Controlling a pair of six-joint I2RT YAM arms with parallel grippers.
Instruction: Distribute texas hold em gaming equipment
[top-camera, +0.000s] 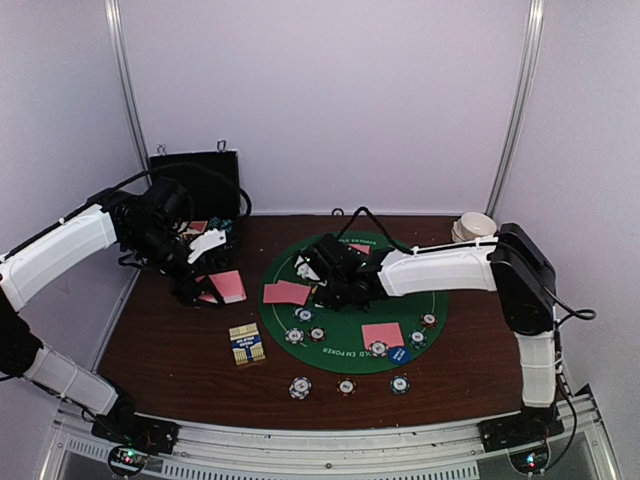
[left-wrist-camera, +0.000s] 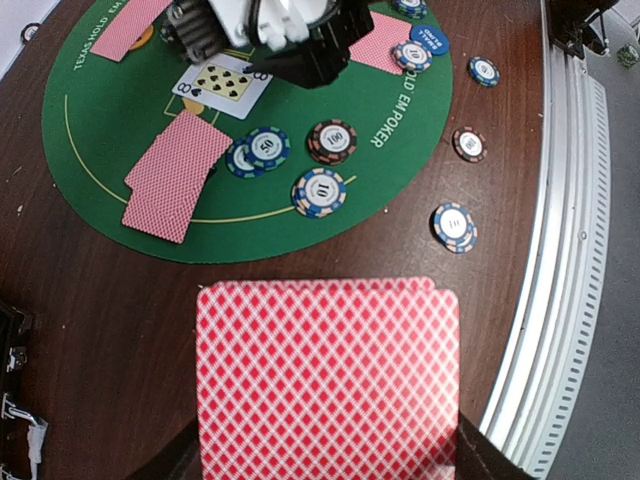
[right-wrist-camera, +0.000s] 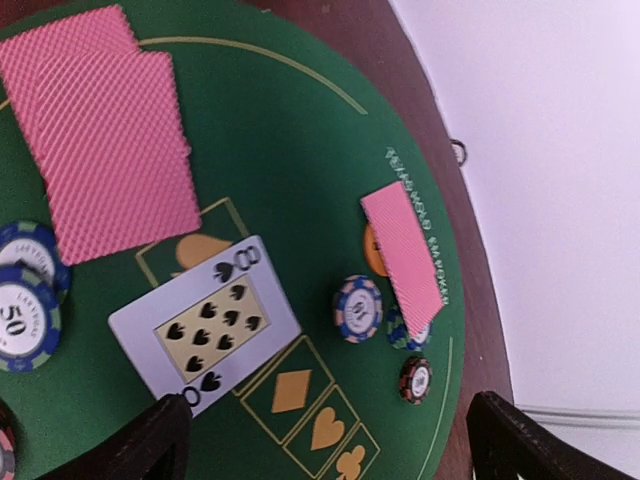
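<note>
Eight of spades (right-wrist-camera: 205, 325) lies face up on the green mat (right-wrist-camera: 300, 130), lower left of my right wrist view, under my wide-open right end effector (right-wrist-camera: 335, 445); lifting off skew could drag it. My left end effector (top-camera: 203, 288) pinches pink-backed cards (left-wrist-camera: 328, 380), lower centre there; two may drop together.

Left arm (top-camera: 60, 250): white shells, black joints, black cable.
Right arm (top-camera: 440, 270): white shells, black elbow.
Left gripper (left-wrist-camera: 322, 468): black.
Right gripper (right-wrist-camera: 335, 452): black.

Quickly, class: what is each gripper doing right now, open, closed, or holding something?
Left gripper: closed on pink-backed cards.
Right gripper: open, holding nothing, above the eight of spades.
</note>
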